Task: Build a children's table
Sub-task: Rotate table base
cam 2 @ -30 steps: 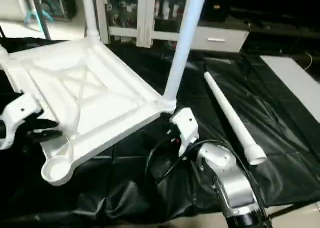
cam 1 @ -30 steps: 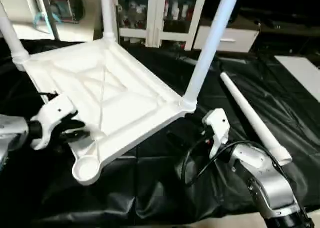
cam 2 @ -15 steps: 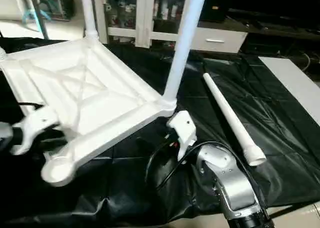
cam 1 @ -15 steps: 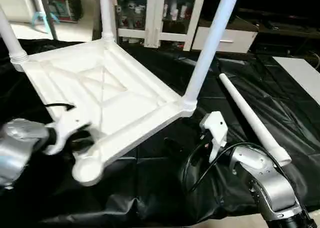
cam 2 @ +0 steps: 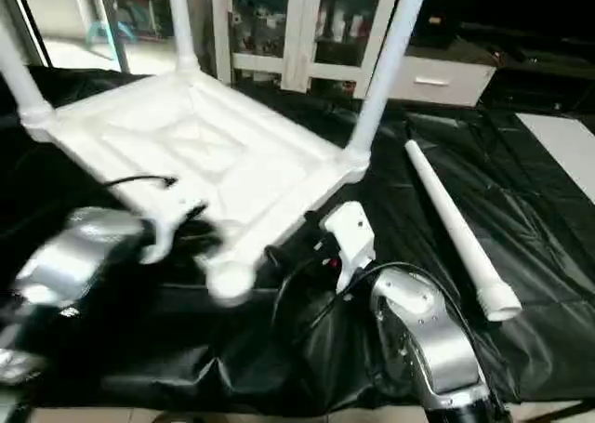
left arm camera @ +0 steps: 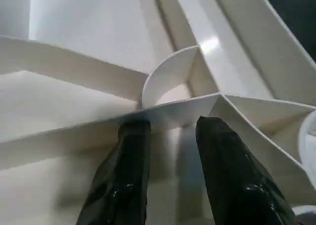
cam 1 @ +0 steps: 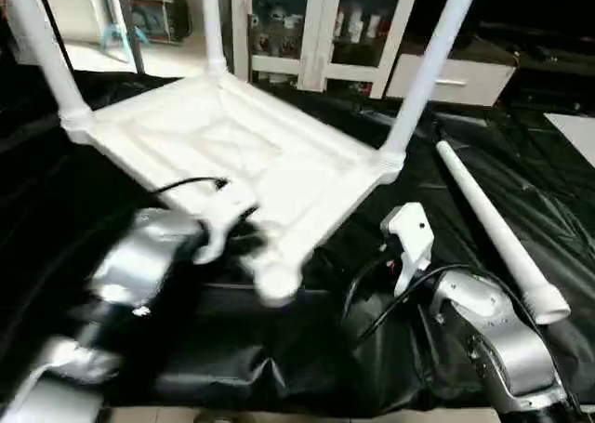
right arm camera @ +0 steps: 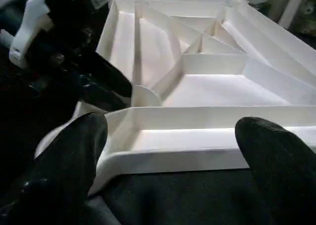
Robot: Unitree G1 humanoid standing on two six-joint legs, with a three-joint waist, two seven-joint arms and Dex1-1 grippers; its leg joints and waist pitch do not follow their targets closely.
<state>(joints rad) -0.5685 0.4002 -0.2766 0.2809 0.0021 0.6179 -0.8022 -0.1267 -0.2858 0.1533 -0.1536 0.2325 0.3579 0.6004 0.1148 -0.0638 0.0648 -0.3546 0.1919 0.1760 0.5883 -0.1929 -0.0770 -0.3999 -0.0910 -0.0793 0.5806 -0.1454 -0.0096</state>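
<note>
The children's table (cam 1: 232,153) was seen lying upside down on the black sheet (cam 1: 279,349), ribbed underside up, with three legs standing in their corner sockets. The fourth leg (cam 1: 497,232) lay loose on the sheet to the right, well apart from the empty corner socket (cam 1: 276,281) at the near edge. The left gripper (left arm camera: 170,136) was partly open over the underside (near that socket). The right gripper (right arm camera: 173,156) was held wide apart, grasping nothing, just before the table's near rim.
</note>
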